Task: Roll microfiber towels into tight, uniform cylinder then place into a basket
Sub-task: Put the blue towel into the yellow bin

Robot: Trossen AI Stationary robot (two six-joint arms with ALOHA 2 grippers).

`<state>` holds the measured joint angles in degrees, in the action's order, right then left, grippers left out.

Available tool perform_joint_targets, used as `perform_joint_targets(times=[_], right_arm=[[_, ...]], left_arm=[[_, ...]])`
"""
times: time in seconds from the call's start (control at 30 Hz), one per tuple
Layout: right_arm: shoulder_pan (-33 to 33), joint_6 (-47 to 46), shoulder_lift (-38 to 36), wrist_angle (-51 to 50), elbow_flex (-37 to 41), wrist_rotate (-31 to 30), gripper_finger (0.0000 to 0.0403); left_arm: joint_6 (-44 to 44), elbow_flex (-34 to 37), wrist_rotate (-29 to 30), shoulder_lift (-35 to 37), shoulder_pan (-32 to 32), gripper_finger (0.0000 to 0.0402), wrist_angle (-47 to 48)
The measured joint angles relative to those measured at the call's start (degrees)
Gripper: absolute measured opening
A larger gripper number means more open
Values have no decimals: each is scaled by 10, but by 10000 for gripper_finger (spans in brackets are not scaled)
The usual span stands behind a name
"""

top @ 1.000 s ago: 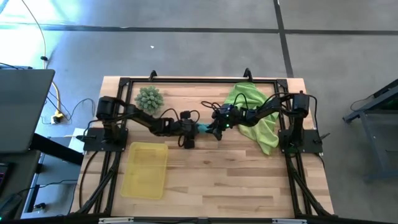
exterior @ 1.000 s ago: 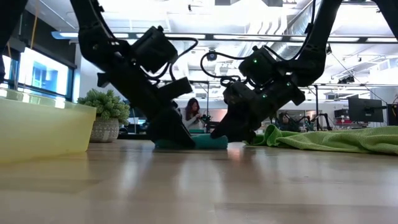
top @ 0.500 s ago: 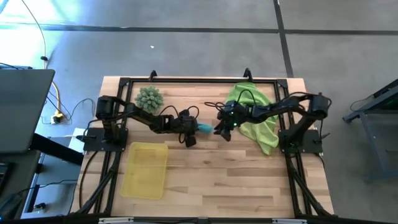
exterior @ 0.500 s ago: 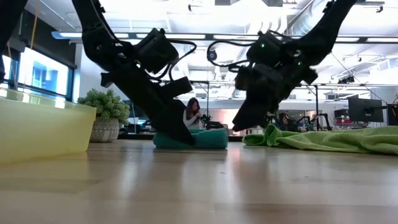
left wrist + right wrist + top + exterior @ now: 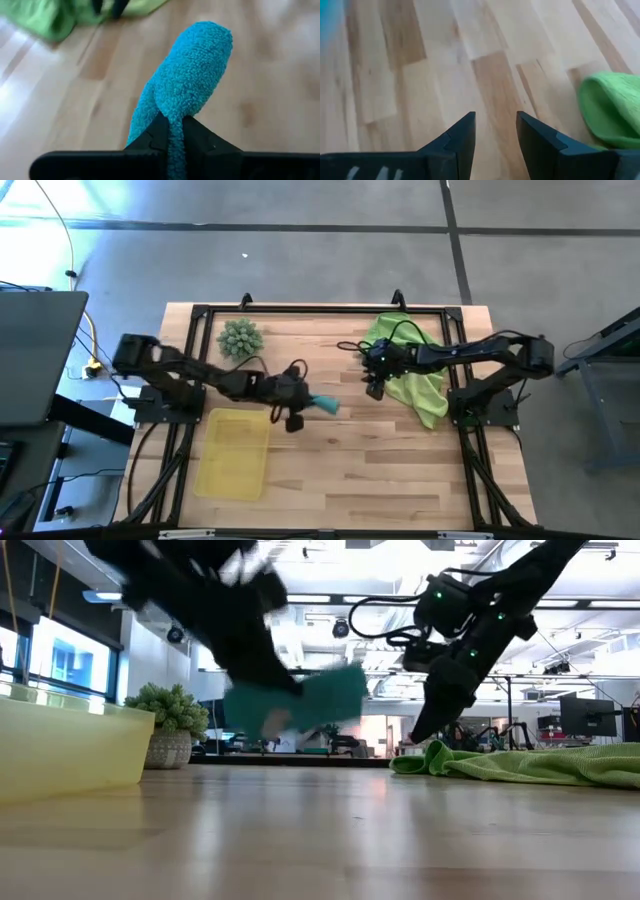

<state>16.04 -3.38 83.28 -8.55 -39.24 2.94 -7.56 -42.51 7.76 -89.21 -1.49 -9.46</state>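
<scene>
A teal microfiber towel, rolled into a short cylinder [image 5: 322, 402], hangs in the air above the table's middle, with my left gripper [image 5: 298, 408] shut on it. It shows blurred in the low view [image 5: 300, 700]. A lime green towel [image 5: 412, 368] lies spread and rumpled at the far right, flat on the wood. My right gripper [image 5: 375, 388] hovers open beside that towel's left edge, with nothing between its fingers [image 5: 495, 131]. The yellow basket [image 5: 235, 452] stands at the near left. My left gripper pinches one end of the teal roll [image 5: 172, 131] between its two fingers. The fingers come slanting down from the table's left, and the roll sticks out beyond the fingertips, along them. The roll is lifted clear of the table and tilted.
A spiky pale-green ball [image 5: 240, 338] in a small pot sits at the far left. The black frame rail [image 5: 300, 308] runs along the table's far edge. Bare wood [image 5: 380, 470] spreads over the near half, right of the basket.
My left gripper has lifted the teal roll from the table and carried it a little toward the near edge; the roll now hangs clear and tilted. My right gripper has risen off the roll and drawn back toward the lime green towel on the right, staying open.
</scene>
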Motion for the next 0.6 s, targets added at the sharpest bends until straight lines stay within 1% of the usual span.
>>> perform_joint_targets(times=[0.13,0.2,0.27,0.37,0.43,0.6], right_arm=[[7,0,-1,-18,-1,-10,134],[9,0,3,-18,-1,-10,134],[12,0,4,-27,-1,-11,134],[12,-2,4,-29,-1,-11,134],[12,-2,4,-29,-1,-11,134],[12,-17,4,-26,-1,-11,134]], left_arm=[[-55,-2,36,65,60,15,40],[-94,0,54,97,94,15,81],[-130,-2,64,123,132,15,109],[-190,-1,69,161,188,15,180],[-240,-2,77,182,225,15,233],[-408,-1,85,221,322,15,362]])
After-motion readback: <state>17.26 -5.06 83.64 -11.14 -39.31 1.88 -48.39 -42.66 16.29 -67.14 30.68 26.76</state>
